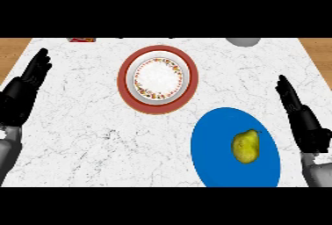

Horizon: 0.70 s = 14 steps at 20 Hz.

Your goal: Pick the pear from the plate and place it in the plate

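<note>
White marble-patterned counter top point(84, 136) with grey veining across most of the view; wooden surface at the far corners. Flat round blue plate point(220, 132) at near right, partly past the lower edge. Round red-rimmed plate point(130, 99) with white, floral-bordered centre at far centre, well apart from the blue plate.

Left hand point(23, 90), black, at the left edge: fingers straight, pointing away, released, holding nothing, touching neither plate. Right hand point(299, 117), black, at the right edge just beside the blue plate: seen edge-on, fingers extended and together, released, holding nothing, no contact with the pear.

Yellow-green pear point(246, 146) lying on the blue plate, right of its centre, stem end pointing away.

Small grey rounded object point(243, 41) at far right edge. Small red item point(81, 39) at far left edge, identity unclear.
</note>
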Tool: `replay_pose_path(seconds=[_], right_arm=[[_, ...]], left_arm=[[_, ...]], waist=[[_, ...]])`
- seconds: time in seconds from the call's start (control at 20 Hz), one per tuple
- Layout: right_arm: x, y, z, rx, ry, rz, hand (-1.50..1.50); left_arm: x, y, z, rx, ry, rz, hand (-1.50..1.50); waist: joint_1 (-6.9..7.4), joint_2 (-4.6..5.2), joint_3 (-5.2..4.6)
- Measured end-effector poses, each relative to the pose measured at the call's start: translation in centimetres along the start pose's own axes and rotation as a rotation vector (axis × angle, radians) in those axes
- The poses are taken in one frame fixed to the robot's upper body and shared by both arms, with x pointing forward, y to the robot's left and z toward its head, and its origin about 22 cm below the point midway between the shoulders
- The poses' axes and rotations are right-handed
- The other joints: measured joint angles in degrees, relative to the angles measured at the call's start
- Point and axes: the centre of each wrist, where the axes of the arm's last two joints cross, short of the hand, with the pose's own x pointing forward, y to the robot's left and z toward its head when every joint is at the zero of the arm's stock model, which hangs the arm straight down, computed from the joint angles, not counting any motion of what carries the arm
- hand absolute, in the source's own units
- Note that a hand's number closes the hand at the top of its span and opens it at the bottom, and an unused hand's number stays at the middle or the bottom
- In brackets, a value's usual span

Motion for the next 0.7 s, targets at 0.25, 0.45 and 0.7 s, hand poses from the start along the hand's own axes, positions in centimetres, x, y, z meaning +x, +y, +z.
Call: replay_pose_path(seconds=[0.25, 0.45, 0.7], right_arm=[[5.4, 4.4, -1.4, 0.002, -0.328, -0.031, 1.5], [5.1, 3.0, -1.8, -0.145, -0.386, 0.245, 1.5], [4.5, 10.3, -0.1, -0.402, -0.433, 0.189, -1.5]], left_arm=[[1.3, -0.9, -0.3, -0.012, -0.057, 0.063, 0.0], [1.4, -1.6, -0.3, -0.022, -0.062, 0.109, 0.0], [2.1, -2.9, -0.3, -0.052, -0.082, 0.164, 0.0]], waist=[[0.93, 0.78, 0.67], [-0.43, 0.67, 0.11], [0.66, 1.32, 0.79]])
